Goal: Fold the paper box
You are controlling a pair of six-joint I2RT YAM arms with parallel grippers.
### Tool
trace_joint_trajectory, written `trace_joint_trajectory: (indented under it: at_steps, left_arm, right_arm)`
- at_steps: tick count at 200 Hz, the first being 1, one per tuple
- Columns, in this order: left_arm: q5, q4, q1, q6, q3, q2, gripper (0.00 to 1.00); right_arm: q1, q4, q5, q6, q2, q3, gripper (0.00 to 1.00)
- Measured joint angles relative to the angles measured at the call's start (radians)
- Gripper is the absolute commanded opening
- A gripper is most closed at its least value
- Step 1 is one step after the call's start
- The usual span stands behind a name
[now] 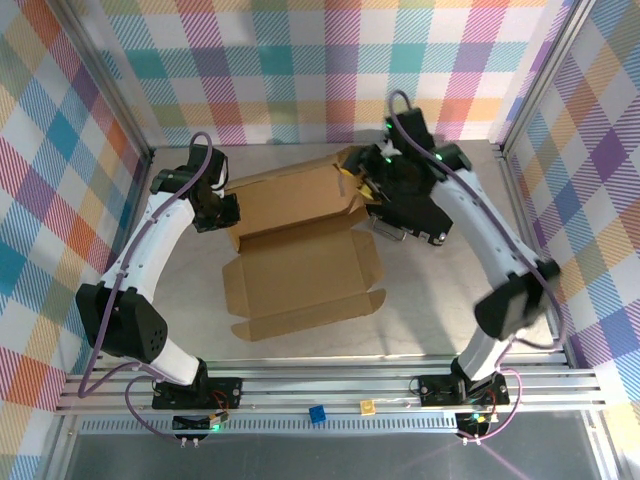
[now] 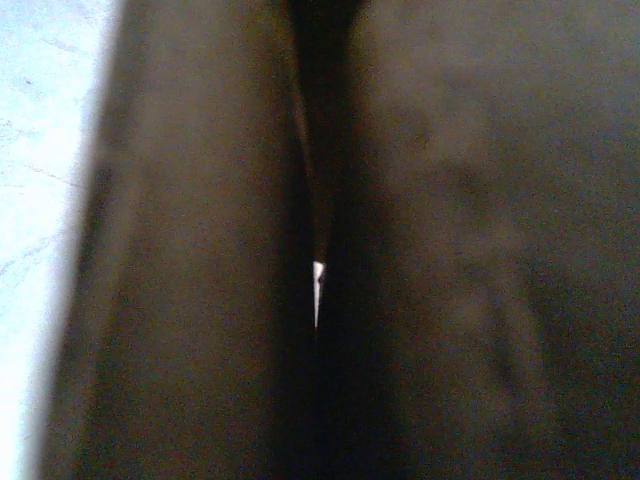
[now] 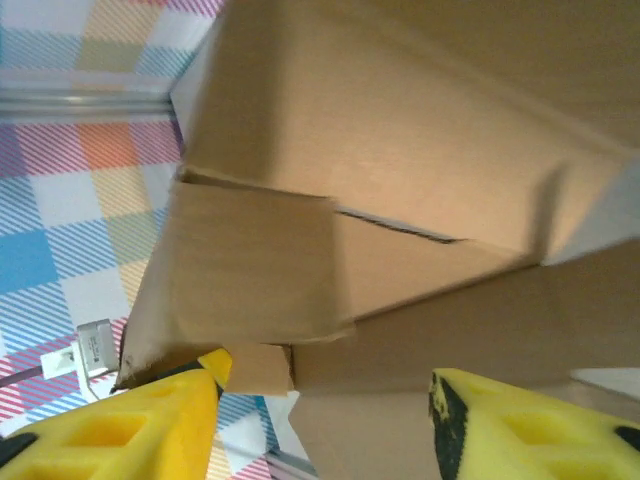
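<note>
The paper box (image 1: 300, 265) is a brown cardboard sheet lying open on the table, with its back panel (image 1: 290, 195) tilted up and a front flap (image 1: 300, 318) lying flat. My left gripper (image 1: 222, 212) is at the box's left edge. The left wrist view is dark and blurred against cardboard (image 2: 200, 250), so its fingers cannot be made out. My right gripper (image 1: 368, 190) is at the raised back right corner. In the right wrist view its yellow fingers (image 3: 120, 430) stand wide apart, open around folded corner flaps (image 3: 250, 260) of the box.
Checked walls close in the table on three sides. An aluminium rail (image 1: 320, 385) runs along the near edge, with a small blue cube (image 1: 317, 414) and a yellow piece (image 1: 368, 406) in front of it. A black object lies on the table (image 1: 440, 300) to the right of the box.
</note>
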Motion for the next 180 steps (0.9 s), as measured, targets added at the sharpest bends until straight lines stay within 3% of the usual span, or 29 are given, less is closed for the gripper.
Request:
trace_joint_trajectory:
  at_steps: [23, 34, 69, 109, 180]
  left_arm:
    - [0.0, -0.002, 0.0, 0.0, 0.008, 0.0, 0.0]
    - [0.0, -0.005, 0.0, 0.0, 0.016, 0.0, 0.0]
    - [0.0, -0.011, 0.0, 0.0, 0.046, 0.0, 0.0]
    - [0.009, -0.022, 0.0, 0.0, 0.051, 0.0, 0.0]
    - [0.015, -0.023, 0.0, -0.001, 0.052, 0.001, 0.0]
  right_arm:
    - [-0.081, 0.066, 0.023, -0.005, -0.214, -0.268, 0.2]
    - [-0.104, 0.083, 0.034, 0.008, -0.257, -0.337, 0.16]
    - [-0.095, 0.157, 0.048, 0.01, -0.232, -0.476, 0.24]
    - [-0.091, 0.205, 0.08, 0.008, -0.087, -0.452, 0.3]
    - [-0.031, 0.249, 0.082, 0.01, 0.005, -0.322, 0.2]
